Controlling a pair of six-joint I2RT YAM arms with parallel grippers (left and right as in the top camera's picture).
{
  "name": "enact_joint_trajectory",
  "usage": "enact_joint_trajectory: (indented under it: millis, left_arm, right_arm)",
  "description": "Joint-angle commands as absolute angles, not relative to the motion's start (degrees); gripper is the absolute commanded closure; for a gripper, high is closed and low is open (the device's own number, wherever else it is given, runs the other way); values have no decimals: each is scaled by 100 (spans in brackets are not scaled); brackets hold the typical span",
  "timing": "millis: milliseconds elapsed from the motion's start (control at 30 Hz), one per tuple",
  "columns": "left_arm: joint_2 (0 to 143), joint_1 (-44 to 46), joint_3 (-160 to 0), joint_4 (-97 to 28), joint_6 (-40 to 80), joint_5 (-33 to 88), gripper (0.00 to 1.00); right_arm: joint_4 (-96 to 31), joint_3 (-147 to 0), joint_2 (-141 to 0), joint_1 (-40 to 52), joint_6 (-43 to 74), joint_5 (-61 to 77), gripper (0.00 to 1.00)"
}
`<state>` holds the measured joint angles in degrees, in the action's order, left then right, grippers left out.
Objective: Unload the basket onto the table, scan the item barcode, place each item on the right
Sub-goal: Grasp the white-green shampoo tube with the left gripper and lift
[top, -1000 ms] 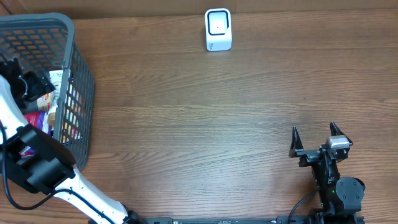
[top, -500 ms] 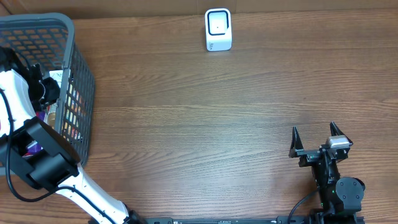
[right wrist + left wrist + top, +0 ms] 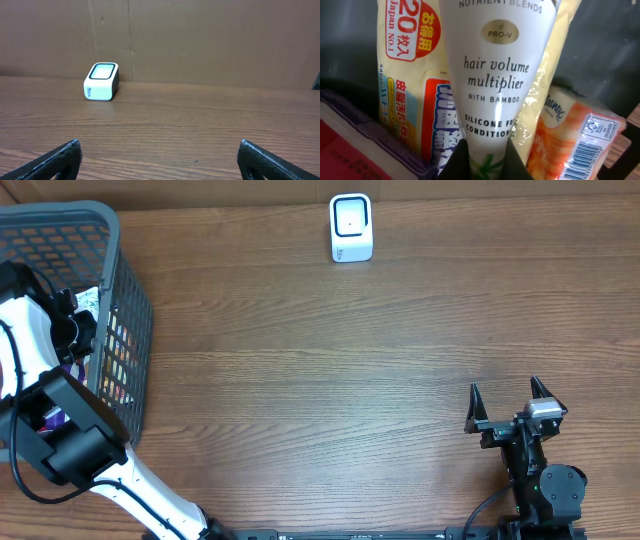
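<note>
The step in hand is the pick. Down in the basket (image 3: 132, 330) at the far left of the worktop (image 3: 320, 380), the left claw (image 3: 485, 152) is pinched tight on the conditioner tube (image 3: 492, 75), its two dark fingers meeting over the tube's narrow end at the bottom of the left wrist view. The tube lies on top of a yellow wipes pack (image 3: 407, 95), with an orange tissue pack (image 3: 570, 135) just beside it on the right. The right claw (image 3: 506, 395) sits near the right edge of the worktop, spread fully wide and holding nothing.

The next move, as I judge it, calls for lifting the tube straight up and clear of the basket wall without dragging its neighbours along. It then has to be carried across to the white scanner (image 3: 351, 227) at the far middle and turned so that its barcode faces the scanner window.

Much is hidden. No barcode shows on the tube, only its printed front, so the code is probably on the far side. The only code in sight belongs to the tissue pack. The tube's upper part is cut off by the frame. From overhead the left arm (image 3: 35, 345) and the basket mesh cover the grasp, and I cannot tell how firm the hold is.
</note>
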<state>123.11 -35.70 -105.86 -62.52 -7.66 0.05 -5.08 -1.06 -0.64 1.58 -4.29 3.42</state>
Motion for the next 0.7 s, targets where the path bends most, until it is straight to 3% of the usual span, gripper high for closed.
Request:
enact_joint_trajectory:
  millis: [0,167,500,667]
  left_arm:
    - [12243,-3601,-10805,-6313,-438,1,96]
    - [12167,-3601,-12018,-6945,-58,102,96]
    - [11966,-3581,-15360,-8482,377,1796,96]
    - [11445,-3336,-15976,-8877,497,2510,96]
  right_arm:
    - [-464,-49,-23,191,-434,305,0]
    - [-464,-49,-23,191,-434,303,0]
    - [-464,-49,-23,191,-434,303,0]
    - [-464,-49,-23,191,-434,305,0]
